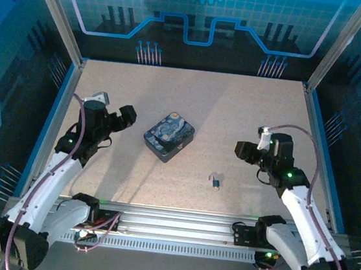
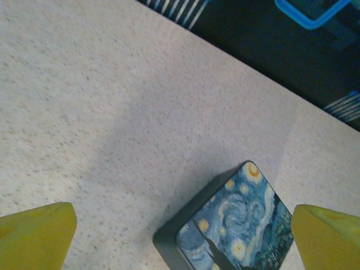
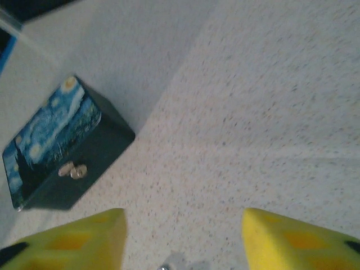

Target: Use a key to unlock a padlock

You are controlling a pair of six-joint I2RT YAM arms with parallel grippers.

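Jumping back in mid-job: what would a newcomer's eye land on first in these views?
The dark-blue starry-night tin stands out, sitting mid-table nearer the left gripper, whose yellow fingers are spread wide. Next comes the tiny padlock, lying on the speckled table to the right of the tin and closer to the front rail, not far from the open right gripper.

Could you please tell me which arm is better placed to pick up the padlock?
Right: the right fingers, open, hover beside the padlock; the left fingers sit by the tin, farther away.
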